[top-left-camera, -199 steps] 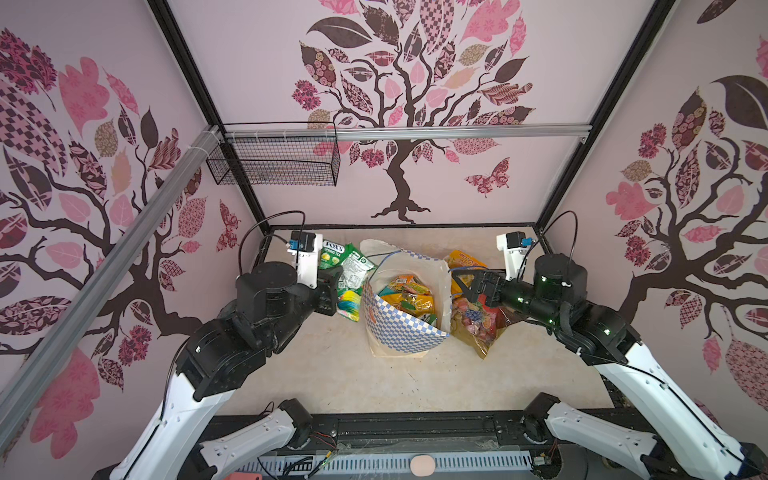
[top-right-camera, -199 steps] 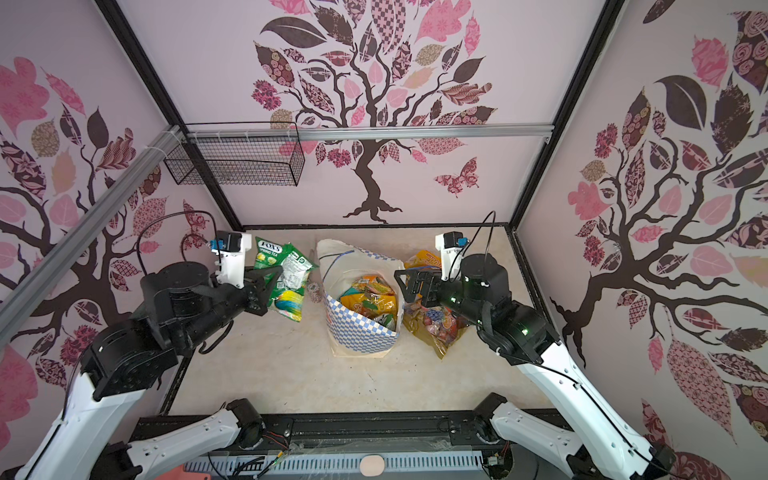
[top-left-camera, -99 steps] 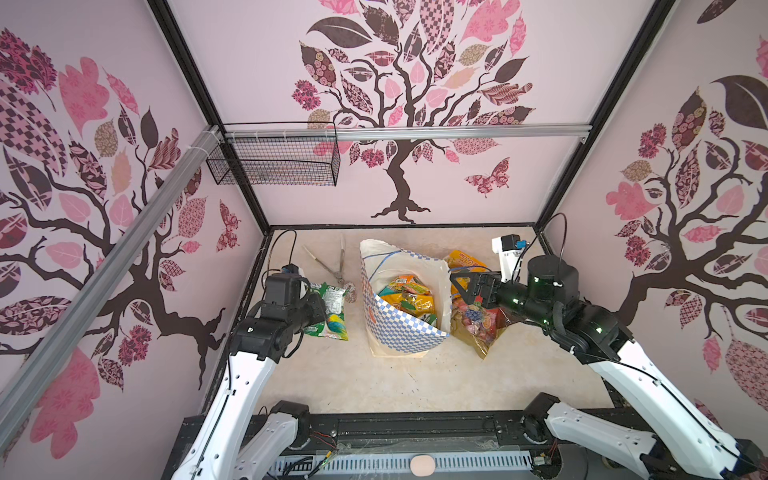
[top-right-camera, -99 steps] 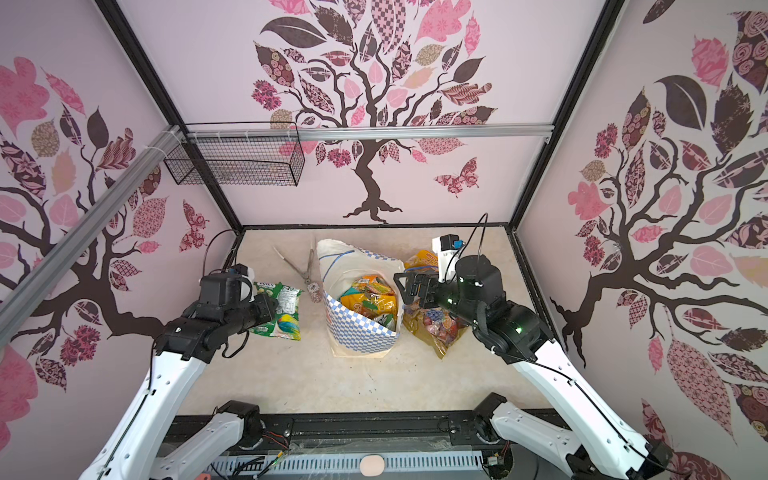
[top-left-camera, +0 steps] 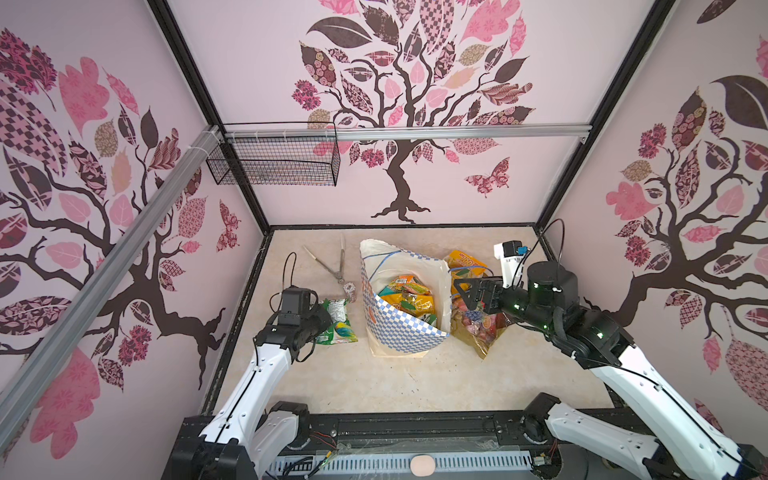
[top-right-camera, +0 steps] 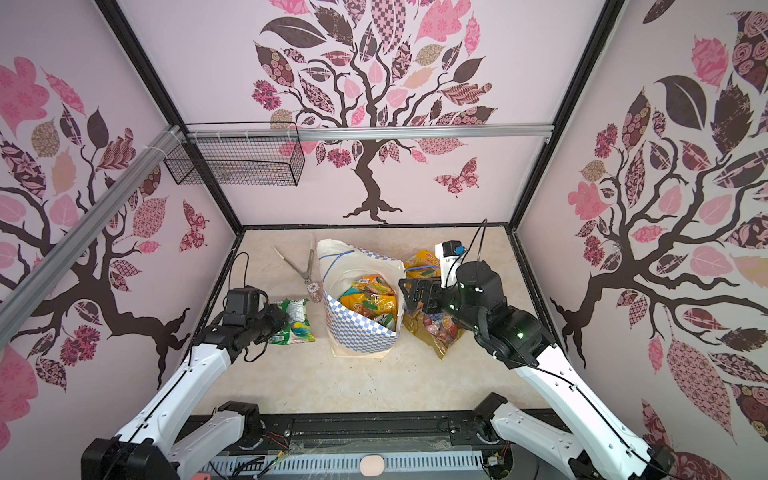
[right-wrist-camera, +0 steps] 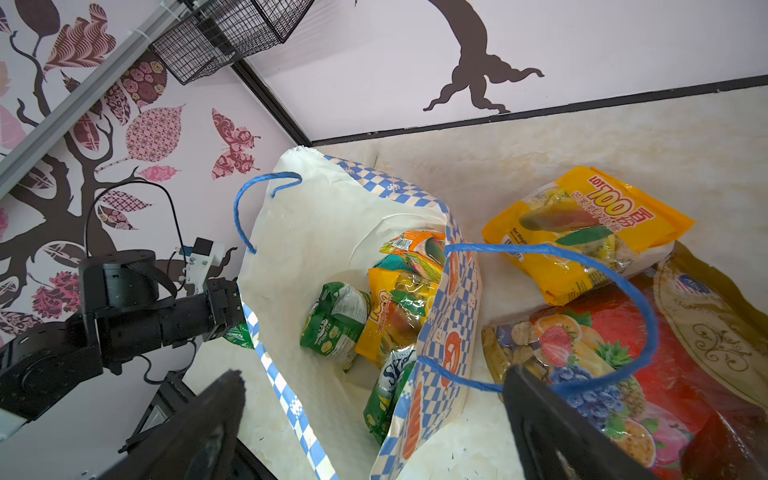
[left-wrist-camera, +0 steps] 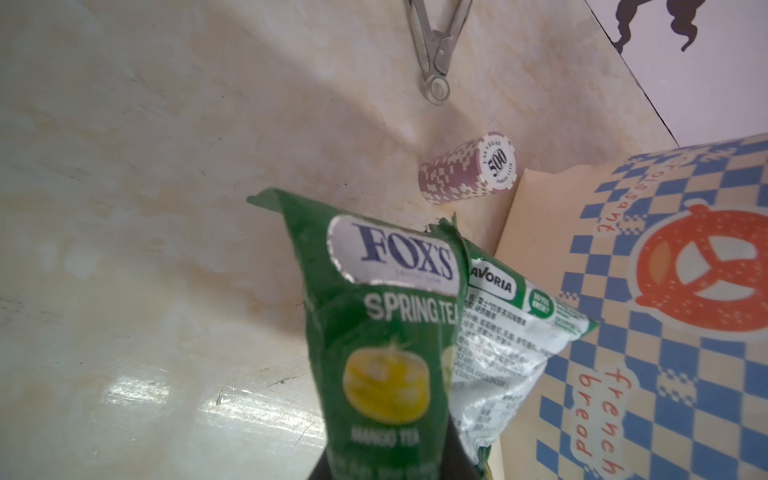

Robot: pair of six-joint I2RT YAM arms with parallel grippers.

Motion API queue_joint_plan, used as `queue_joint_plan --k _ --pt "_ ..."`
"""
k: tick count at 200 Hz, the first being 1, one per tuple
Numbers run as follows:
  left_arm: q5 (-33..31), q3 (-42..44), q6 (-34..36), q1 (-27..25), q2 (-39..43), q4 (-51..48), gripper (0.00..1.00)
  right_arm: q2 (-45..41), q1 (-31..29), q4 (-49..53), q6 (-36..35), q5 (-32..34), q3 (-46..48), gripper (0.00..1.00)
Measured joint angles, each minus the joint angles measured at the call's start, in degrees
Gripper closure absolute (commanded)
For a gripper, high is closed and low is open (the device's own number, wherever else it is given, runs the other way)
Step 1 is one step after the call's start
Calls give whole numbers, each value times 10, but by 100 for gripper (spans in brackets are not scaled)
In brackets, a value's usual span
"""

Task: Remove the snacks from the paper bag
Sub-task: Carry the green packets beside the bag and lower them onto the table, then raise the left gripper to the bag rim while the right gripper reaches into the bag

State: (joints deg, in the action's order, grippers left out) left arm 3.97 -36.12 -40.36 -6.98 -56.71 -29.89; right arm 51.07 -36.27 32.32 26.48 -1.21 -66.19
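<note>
The paper bag (top-left-camera: 405, 332) (top-right-camera: 357, 332) stands open mid-table, blue-and-white checked, with several snacks (top-left-camera: 409, 297) (right-wrist-camera: 395, 307) inside. My left gripper (top-left-camera: 322, 320) (left-wrist-camera: 384, 469) is shut on a green snack packet (top-left-camera: 338, 322) (left-wrist-camera: 386, 332), low at the table just left of the bag. My right gripper (top-left-camera: 463, 293) (right-wrist-camera: 374, 378) is open above the bag's right rim, straddling a blue cord handle (right-wrist-camera: 552, 249) and holding nothing. On the table right of the bag lie a yellow packet (top-left-camera: 465, 262) (right-wrist-camera: 582, 232) and a gold-red fruit packet (top-left-camera: 482, 328) (right-wrist-camera: 623, 353).
Metal tongs (top-left-camera: 332, 262) (left-wrist-camera: 434, 50) lie behind the green packet. A small stack of poker chips (top-left-camera: 348, 286) (left-wrist-camera: 465, 174) lies against the bag's left side. A black wire basket (top-left-camera: 274, 162) hangs on the back-left wall. Walls enclose three sides.
My left arm has come down from high beside the bag to table level with the green packet, uncovering the tongs. The right gripper has barely moved and stays open.
</note>
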Motion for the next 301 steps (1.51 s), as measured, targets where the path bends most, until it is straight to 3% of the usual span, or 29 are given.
queue_joint_plan --k 63,105,129,195,227,244,260,278,301 --pt "-15 50 -37 6 -82 84 100 -3 0 1 -1 1 0 0" --pt "1 63 -53 13 -82 104 56 -5 0 12 1 1 0 0" --pt "-6 61 -48 15 -37 91 42 -5 0 19 3 1 -2 0" --pt "-37 -61 -10 17 112 -5 39 33 0 33 5 -11 -47 0" --pt "19 -188 45 14 125 -46 38 69 0 33 1 -47 -74 0" --pt "50 -276 83 -27 99 -73 36 105 0 40 -10 -66 -102 0" --pt "52 -347 125 -108 70 -99 35 143 0 51 -21 -82 -132 0" --pt "30 -405 178 -211 38 -129 33 186 0 67 -31 -97 -163 0" --pt "-20 -441 240 -299 3 -166 33 240 0 93 -40 -108 -207 0"
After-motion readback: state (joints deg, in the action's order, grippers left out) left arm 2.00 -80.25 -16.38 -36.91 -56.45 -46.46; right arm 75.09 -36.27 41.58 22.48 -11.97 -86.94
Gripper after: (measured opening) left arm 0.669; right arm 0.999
